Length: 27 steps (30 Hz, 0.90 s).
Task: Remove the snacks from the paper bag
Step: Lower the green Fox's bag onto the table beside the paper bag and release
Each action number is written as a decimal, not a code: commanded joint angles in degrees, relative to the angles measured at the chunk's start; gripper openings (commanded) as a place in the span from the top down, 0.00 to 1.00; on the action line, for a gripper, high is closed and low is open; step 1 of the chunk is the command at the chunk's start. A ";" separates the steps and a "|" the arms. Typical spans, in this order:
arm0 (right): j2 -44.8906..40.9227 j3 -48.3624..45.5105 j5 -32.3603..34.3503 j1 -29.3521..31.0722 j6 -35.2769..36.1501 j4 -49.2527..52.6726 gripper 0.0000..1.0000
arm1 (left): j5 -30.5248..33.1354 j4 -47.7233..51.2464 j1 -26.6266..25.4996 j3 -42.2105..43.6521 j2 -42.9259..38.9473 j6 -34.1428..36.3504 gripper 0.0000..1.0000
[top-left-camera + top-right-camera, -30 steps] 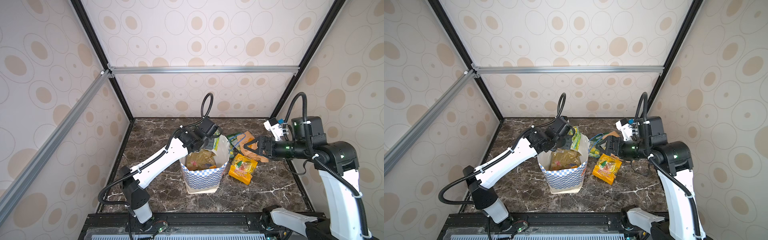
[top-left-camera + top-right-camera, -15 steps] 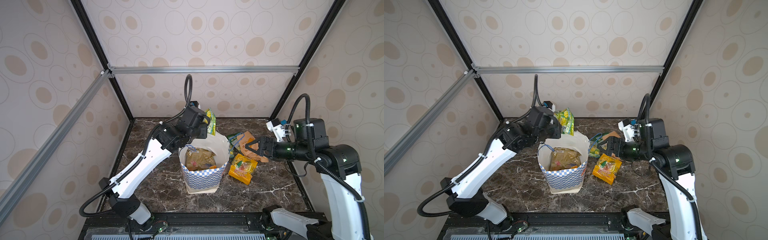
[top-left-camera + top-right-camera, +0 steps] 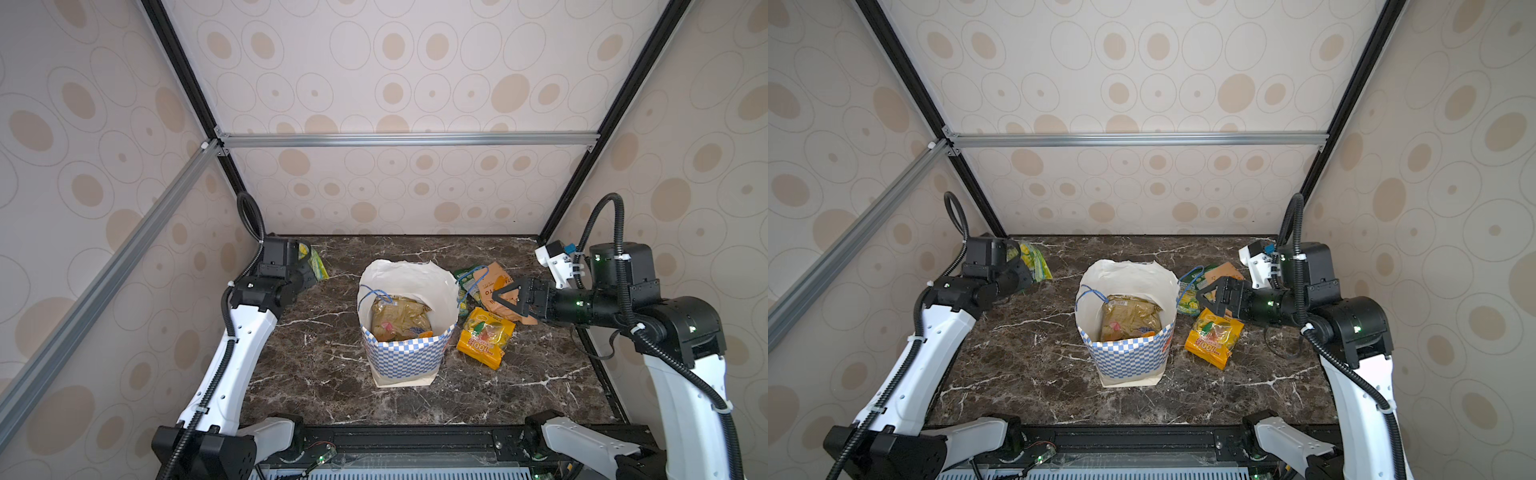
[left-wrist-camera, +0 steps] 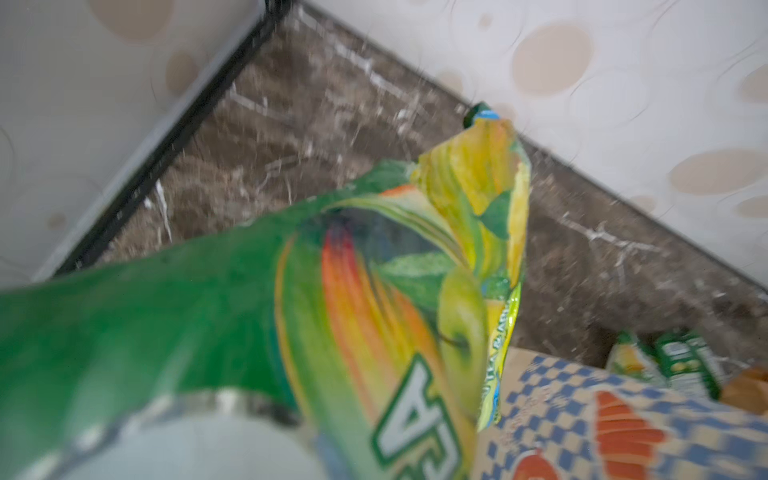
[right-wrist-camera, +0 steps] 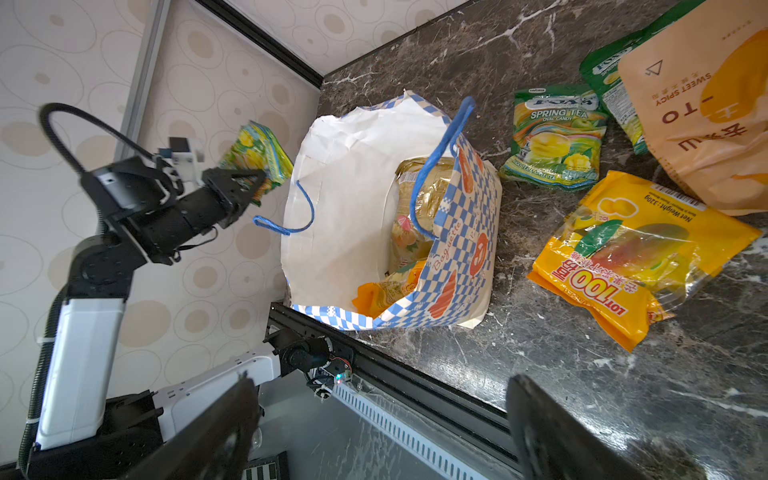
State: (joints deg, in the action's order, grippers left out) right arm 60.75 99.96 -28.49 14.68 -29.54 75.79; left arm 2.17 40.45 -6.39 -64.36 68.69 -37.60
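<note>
The left tool, clenched on a green packet, has carried it from the paper bag to the bench's far-left corner. The right tool gapes empty. A golden bag is still inside.

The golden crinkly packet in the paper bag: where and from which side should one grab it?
Probably pinch the golden crinkly packet by its top edge, coming straight down into the open paper bag. It stands roughly upright; bag walls block its sides.

The paper bag is white with a blue-checkered band, the gummy bag yellow-orange, the packet green-yellow.
</note>
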 commanded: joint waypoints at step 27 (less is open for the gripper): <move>-1.00 -1.92 -0.49 0.27 -1.75 -0.99 0.04 | -7.99 -11.68 0.64 12.82 -8.77 -7.33 0.31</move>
State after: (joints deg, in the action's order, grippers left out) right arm 59.83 97.36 -28.64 14.68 -30.81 75.24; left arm -8.36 24.62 -5.98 -45.45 62.78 -45.39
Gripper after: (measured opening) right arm 0.958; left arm 0.682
